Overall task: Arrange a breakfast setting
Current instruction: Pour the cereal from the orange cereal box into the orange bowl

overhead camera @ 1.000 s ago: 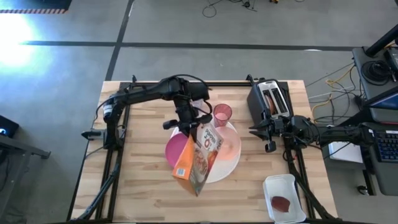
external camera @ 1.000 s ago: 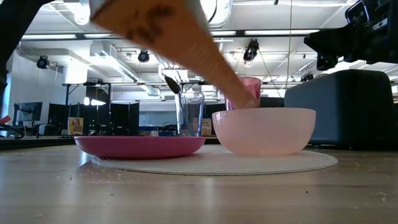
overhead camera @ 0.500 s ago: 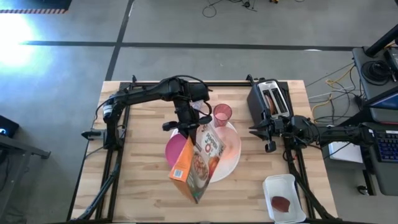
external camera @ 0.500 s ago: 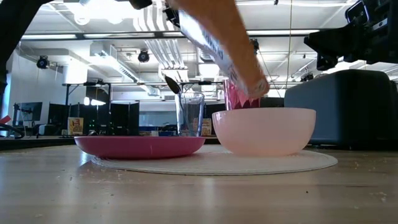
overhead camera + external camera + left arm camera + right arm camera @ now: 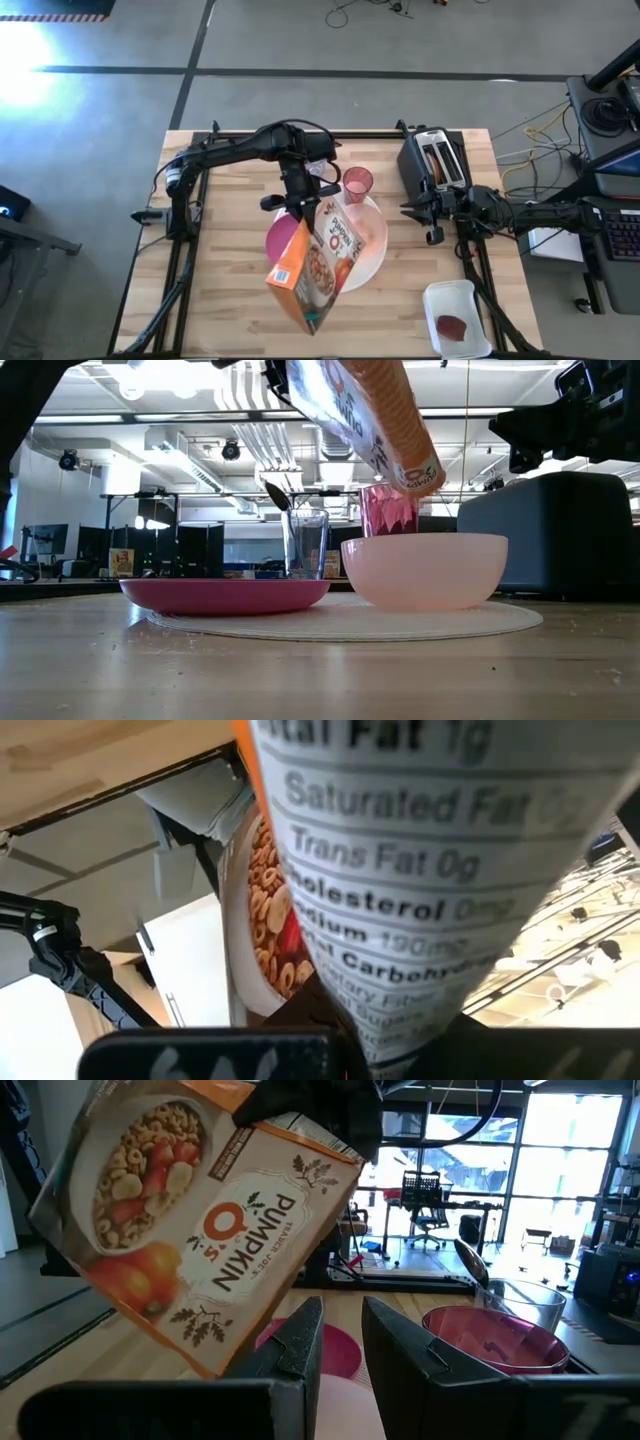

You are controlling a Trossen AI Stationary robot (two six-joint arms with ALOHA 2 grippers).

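Seen from above, the left end effector (image 5: pixel 303 205) is clamped on one end of the orange cereal box (image 5: pixel 312 268), holding it tilted in the air over the large white round mat (image 5: pixel 368 262) in the middle of the worktop (image 5: pixel 220 290). The magenta plate (image 5: pixel 281 239) lies on the mat's left part, the peach bowl (image 5: pixel 371 229) on its right part, and the translucent pink cup (image 5: pixel 357 183) stands at its far edge. The right end effector (image 5: pixel 432 222) waits over the worktop's right side, just in front of a toaster (image 5: pixel 431 157); a white tray (image 5: pixel 457 318) sits near the front right corner. From table height, the box (image 5: pixel 365 420) hangs slanted above the bowl (image 5: pixel 424 569), the small clear glass (image 5: pixel 306 544) holds the dark-handled spoon (image 5: pixel 277 496) behind the plate (image 5: pixel 224 593), and the cup (image 5: pixel 388 512) shows behind the bowl. The left wrist view is filled by the box's nutrition panel (image 5: pixel 400 870). The right wrist view shows the box front (image 5: pixel 195 1220), the cup (image 5: pixel 490 1340), and its own fingers (image 5: pixel 300 1342) a narrow gap apart, holding nothing.
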